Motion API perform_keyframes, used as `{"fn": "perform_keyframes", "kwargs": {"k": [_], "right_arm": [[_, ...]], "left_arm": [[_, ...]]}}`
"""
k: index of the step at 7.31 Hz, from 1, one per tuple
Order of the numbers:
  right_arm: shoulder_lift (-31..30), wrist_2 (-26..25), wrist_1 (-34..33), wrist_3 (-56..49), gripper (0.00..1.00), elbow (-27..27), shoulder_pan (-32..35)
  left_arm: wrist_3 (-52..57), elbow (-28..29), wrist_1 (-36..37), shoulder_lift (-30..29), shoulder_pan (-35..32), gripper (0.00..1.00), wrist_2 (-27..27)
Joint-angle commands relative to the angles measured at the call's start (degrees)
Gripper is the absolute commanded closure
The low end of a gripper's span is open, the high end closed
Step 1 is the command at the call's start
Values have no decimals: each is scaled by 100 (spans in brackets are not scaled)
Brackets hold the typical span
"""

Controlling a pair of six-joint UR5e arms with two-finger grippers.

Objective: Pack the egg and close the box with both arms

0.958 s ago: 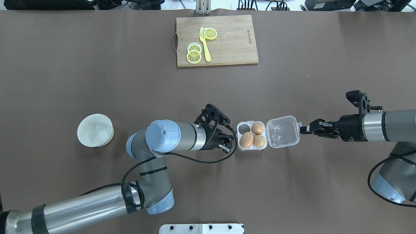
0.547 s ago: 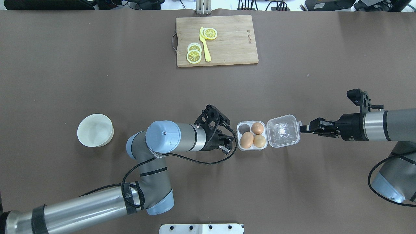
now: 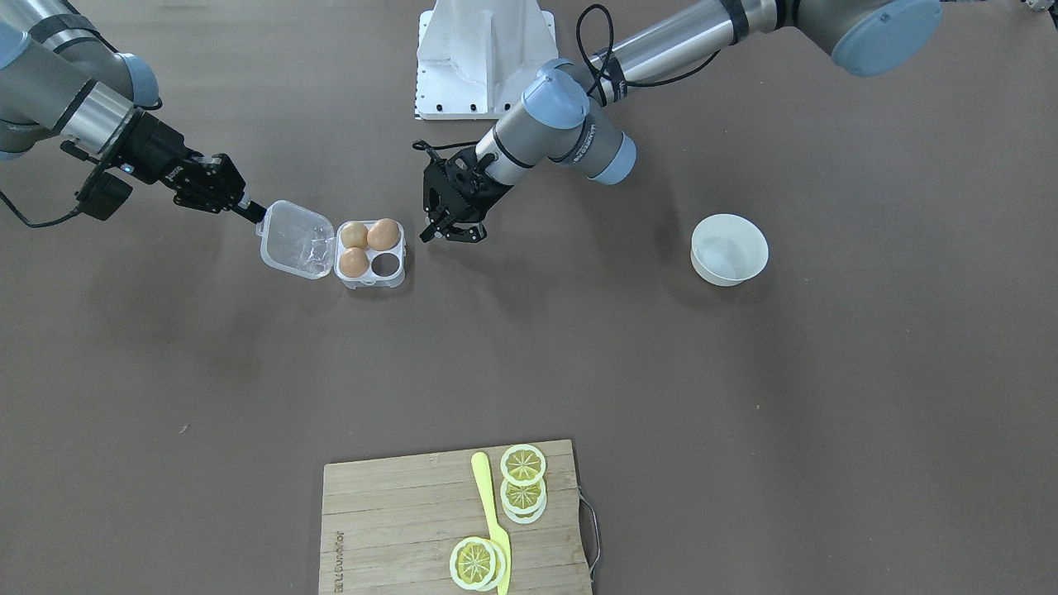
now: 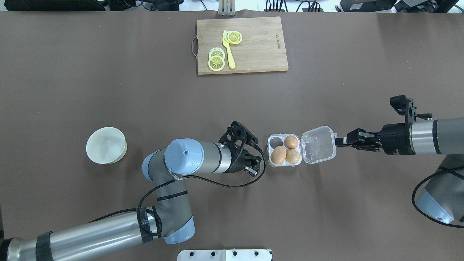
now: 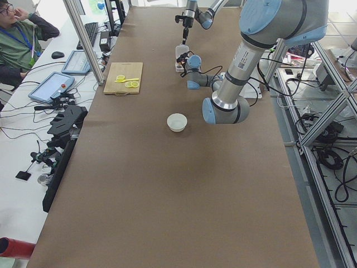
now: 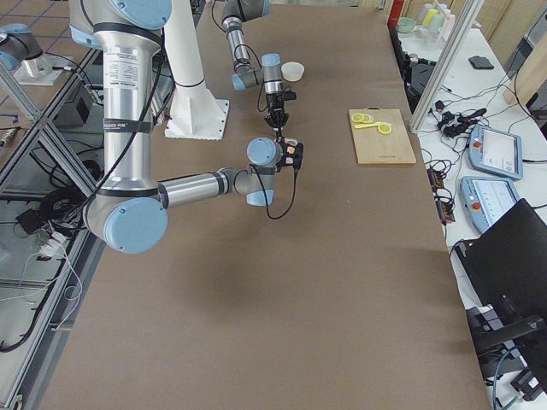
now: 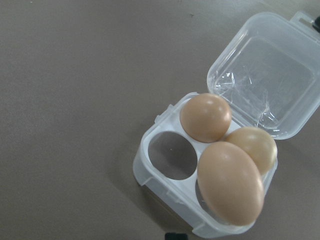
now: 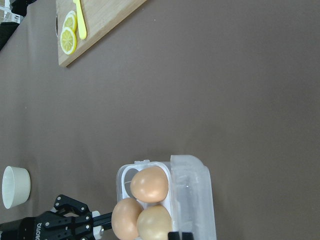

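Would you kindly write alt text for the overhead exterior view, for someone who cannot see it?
A clear four-cell box holds three eggs; the right gripper pinches the rim of its open lid while the closed left gripper hovers beside the box. A white bowl sits left, a cutting board with lemon slices at the far edge.

White lettering on the black housing behind the left jaws, at 8 o'clock in the right wrist view, appears to read "ROBOTIQ". The cutting board carries a short burned-in line of lettering toward its 3 o'clock edge in the overhead view, too small to read. The left arm has white lettering on a dark band near its wrist, also too small to make out.
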Motion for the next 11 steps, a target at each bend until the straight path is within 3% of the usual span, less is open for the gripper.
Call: {"fn": "perform_keyframes", "kwargs": {"k": [1,11], "right_arm": [[9,-4,-12,12,100,17,2],[352,-5,-689,21,100,237,2]], "left_arm": [[0,7,17,-4,37,100,10],[-9,78,404,-311,64,100,335]]}}
